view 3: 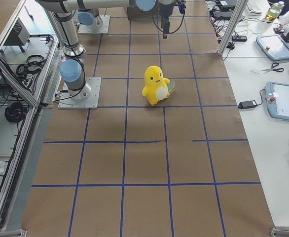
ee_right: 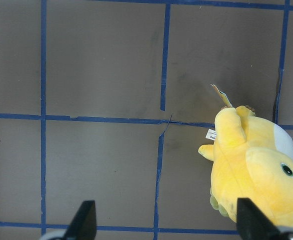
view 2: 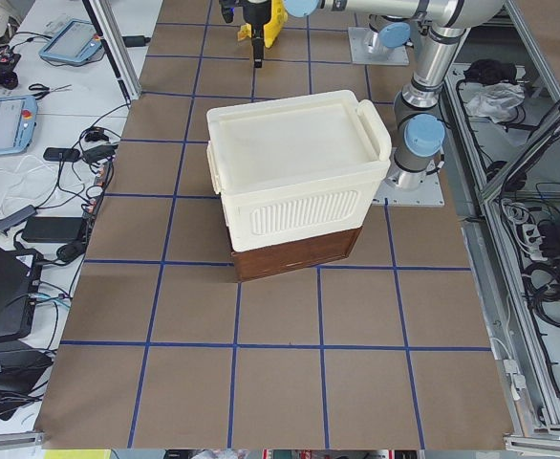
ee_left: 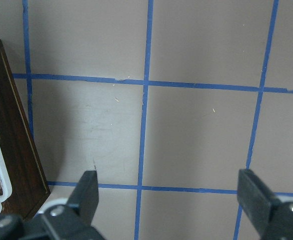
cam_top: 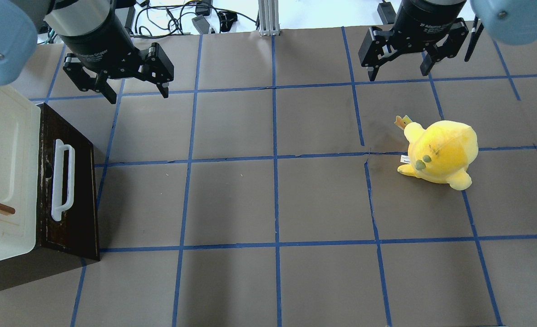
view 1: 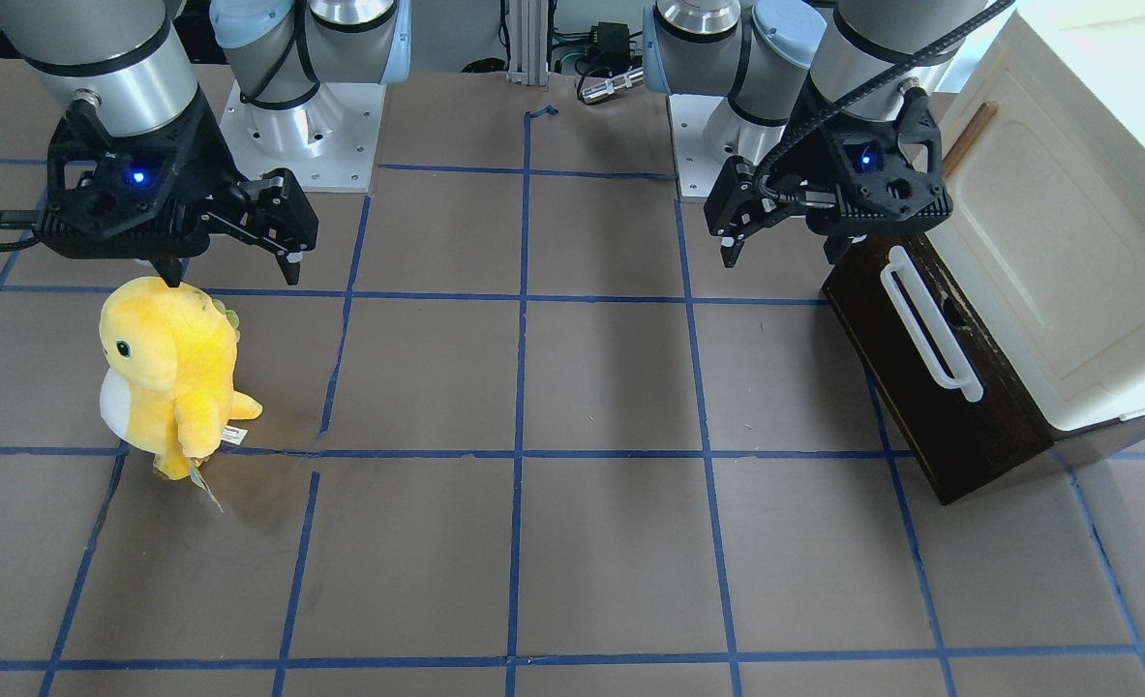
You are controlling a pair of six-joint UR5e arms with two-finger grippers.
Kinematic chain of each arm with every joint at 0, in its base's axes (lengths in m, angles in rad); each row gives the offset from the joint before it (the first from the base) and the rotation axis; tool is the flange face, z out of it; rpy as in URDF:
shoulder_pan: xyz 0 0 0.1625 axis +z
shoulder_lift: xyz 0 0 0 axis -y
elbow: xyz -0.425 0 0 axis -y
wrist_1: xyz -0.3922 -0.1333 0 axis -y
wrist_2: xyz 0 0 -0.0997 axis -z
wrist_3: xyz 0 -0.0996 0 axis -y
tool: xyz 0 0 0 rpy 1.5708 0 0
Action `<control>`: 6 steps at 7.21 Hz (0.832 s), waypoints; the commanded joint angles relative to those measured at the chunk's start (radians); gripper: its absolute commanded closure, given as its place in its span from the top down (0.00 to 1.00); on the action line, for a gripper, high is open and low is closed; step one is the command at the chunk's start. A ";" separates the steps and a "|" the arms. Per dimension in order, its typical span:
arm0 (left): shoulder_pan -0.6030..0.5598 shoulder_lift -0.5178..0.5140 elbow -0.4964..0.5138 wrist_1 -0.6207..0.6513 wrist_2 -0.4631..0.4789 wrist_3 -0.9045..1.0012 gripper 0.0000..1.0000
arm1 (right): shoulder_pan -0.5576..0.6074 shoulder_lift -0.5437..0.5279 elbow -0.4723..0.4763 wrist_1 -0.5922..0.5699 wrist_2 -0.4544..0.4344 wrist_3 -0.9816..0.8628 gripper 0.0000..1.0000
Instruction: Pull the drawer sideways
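– Overhead exterior view: where is the drawer (cam_top: pixel 84 204)?
– At the table's (cam_top: pixel 273 204) left end, under the cream box (cam_top: pixel 0 181). Its dark front faces the middle of the table, and the white handle (cam_top: pixel 62 180) runs along it.
– And the left claw (cam_top: pixel 139 96)?
– Spread wide and holding nothing. It hangs above the table near the drawer's far corner, apart from the handle. Its wrist camera shows the drawer only at the left edge.
– The right claw (cam_top: pixel 398 75)?
– Also spread wide and holding nothing, over the far side of the table, near a yellow plush toy (cam_top: pixel 440 152) that stands upright.
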 commanded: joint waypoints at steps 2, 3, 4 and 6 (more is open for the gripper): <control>0.000 0.003 -0.002 0.000 -0.001 0.000 1.00 | 0.000 0.000 0.000 0.000 0.000 0.000 1.00; 0.000 0.003 -0.002 0.000 -0.001 0.000 1.00 | 0.000 0.000 0.000 0.000 0.000 0.000 1.00; 0.000 0.003 -0.005 0.000 -0.001 0.000 1.00 | 0.000 0.000 0.000 0.000 0.000 0.000 1.00; 0.000 0.002 -0.012 0.000 -0.001 0.000 1.00 | 0.000 0.000 0.000 0.000 0.000 0.000 1.00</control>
